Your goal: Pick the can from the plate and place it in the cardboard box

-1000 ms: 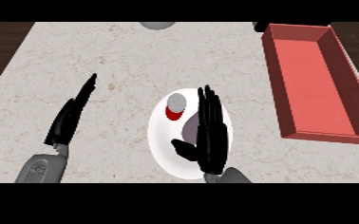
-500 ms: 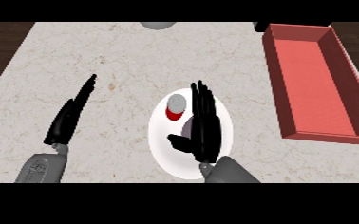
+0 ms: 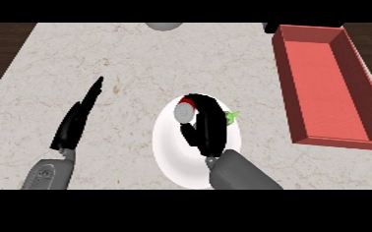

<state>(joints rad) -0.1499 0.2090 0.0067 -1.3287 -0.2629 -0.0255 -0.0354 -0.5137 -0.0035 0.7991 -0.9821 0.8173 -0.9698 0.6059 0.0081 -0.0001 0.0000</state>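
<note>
- Right robot hand (image 3: 207,128) is over the plate (image 3: 178,169). Its fingers are curled over the top of the can (image 3: 184,113) and the thumb is on the near side, so it looks closed round the can.
- The can is on or just above the plate's far part. Its grey end faces up and a red edge shows behind it. The robot hand hides most of the body, so I can't tell if it has lifted off.
- Risk: only the can's end pokes out past the fingers. If the hold sits low or off-centre, the can could tip or slip out on the lift and roll across the plate.
- Risk: the cardboard box (image 3: 320,88) is well apart, to the right and further back. The carry has to clear its near-left wall, and too low a path could knock the can on the rim or shove the box.
- Risk: the plate could be dragged or nudged if the fingers catch its surface while lifting.
- A small green bit (image 3: 232,117) shows at the hand's right side. Can't tell what it is.
- Containers: the plate holds the can and a purplish item mostly hidden under the hand, the rest of it is bare white. The box is reddish with an open top, and no item shows inside it.
- Left robot hand (image 3: 73,125) rests on the left of the tabletop (image 3: 131,64), fingers straight, holding nothing.
- A grey rounded thing (image 3: 166,26) sits at the far edge, cut off by the frame.
</note>
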